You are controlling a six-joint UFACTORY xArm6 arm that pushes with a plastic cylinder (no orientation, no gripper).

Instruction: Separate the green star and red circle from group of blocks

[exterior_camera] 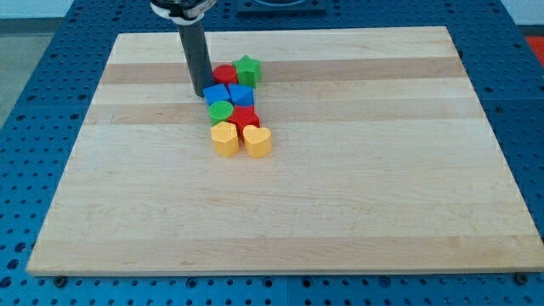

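**Tip parked right beside the block pile, red circle and green star still in the cluster**

No brands, labels or writing anywhere that I can read, so nothing to report there

The tool here is just a straight dark rod, nothing to spread or pinch with. My tip (198, 92) sits on the wooden surface (340, 187) at the upper left edge of the pile. It looks to be touching or just about touching the red circle (224, 74), which is right next to it on the view's right, though I can't tell for sure if there's contact. The green star (248, 69) is just past the red circle, further to the view's right, pressed up against it. Those two form the top of the cluster, nearest the view's top.

Just below my tip towards the view's right is a blue block (216, 93), with a second blue block (241, 94) beside it, both tucked under the red circle and green star. Under those come a green round block (221, 110) and a red block (246, 117), shape hard to make out. At the bottom of the group sit a yellow block (225, 138) and a yellow heart (257, 141), side by side.

Everything is packed tight in one column, all touching. Around the surface is a blue perforated base (51, 51)
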